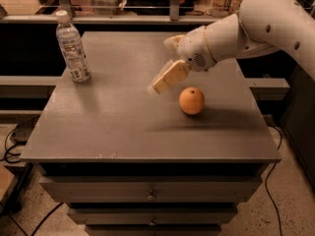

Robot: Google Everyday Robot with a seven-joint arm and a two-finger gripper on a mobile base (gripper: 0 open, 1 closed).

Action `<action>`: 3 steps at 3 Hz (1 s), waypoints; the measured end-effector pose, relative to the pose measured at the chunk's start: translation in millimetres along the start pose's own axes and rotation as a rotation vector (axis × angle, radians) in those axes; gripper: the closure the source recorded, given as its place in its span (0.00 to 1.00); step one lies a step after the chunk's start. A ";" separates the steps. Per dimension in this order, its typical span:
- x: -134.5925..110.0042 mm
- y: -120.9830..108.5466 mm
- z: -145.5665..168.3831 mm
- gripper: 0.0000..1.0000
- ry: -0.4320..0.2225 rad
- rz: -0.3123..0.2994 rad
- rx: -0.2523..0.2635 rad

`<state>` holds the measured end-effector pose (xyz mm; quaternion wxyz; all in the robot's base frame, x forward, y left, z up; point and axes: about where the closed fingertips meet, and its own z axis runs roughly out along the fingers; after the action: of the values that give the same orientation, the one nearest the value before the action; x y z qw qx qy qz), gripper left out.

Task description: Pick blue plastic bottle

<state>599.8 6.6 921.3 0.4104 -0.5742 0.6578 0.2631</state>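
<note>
The blue plastic bottle (72, 47) is clear with a white cap and a pale printed label. It stands upright near the far left corner of the grey table (113, 127). My gripper (158, 86) hangs above the middle of the table, just left of an orange (191, 101), well to the right of the bottle. Nothing is in the gripper.
The orange lies right of centre on the table. The white arm (246, 26) reaches in from the upper right. Drawers (147, 195) sit under the tabletop. Cables (12, 141) lie on the floor at left. A counter with clutter runs behind the table.
</note>
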 end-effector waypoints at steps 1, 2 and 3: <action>-42.1 -14.3 46.6 0.00 -0.107 -0.062 -0.068; -64.9 -19.0 87.7 0.00 -0.149 -0.081 -0.154; -84.6 -24.4 132.9 0.00 -0.200 -0.076 -0.221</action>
<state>655.4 155.9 925.9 0.4177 -0.6113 0.5583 0.3743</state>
